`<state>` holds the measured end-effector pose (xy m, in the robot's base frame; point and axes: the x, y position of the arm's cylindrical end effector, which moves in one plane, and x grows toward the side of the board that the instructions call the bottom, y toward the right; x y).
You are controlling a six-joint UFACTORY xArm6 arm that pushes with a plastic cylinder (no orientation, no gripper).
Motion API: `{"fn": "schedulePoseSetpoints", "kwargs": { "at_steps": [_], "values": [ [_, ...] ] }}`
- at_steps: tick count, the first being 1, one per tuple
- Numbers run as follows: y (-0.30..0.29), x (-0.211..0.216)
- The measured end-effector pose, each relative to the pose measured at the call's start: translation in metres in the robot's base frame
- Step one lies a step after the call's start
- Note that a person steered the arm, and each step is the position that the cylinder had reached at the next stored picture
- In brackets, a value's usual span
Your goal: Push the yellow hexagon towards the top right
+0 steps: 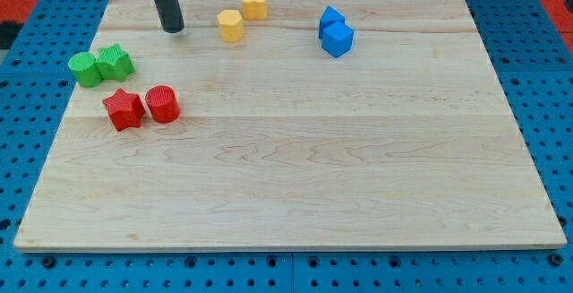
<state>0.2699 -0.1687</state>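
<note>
Two yellow blocks sit near the view's top, left of centre. One yellow block [231, 25] is lower and to the left; the other yellow block [254, 4] is higher and to the right, and I cannot tell which is the hexagon. My tip [174, 29] rests on the board about 60 pixels to the left of the lower yellow block, apart from it. The dark rod rises from the tip out of the view's top.
A green cylinder [86, 69] and a green star [115, 62] touch at the left edge. A red star [124, 108] and a red cylinder [163, 104] lie below them. Two blue blocks [336, 32] touch at the top, right of centre. The wooden board [313, 176] lies on a blue perforated table.
</note>
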Motion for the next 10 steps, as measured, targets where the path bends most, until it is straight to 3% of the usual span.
{"fn": "schedulePoseSetpoints", "kwargs": {
  "at_steps": [2,4,6,10],
  "values": [
    [0.044,-0.005],
    [0.060,0.017],
    [0.071,-0.005],
    [0.136,-0.006]
  ]
}}
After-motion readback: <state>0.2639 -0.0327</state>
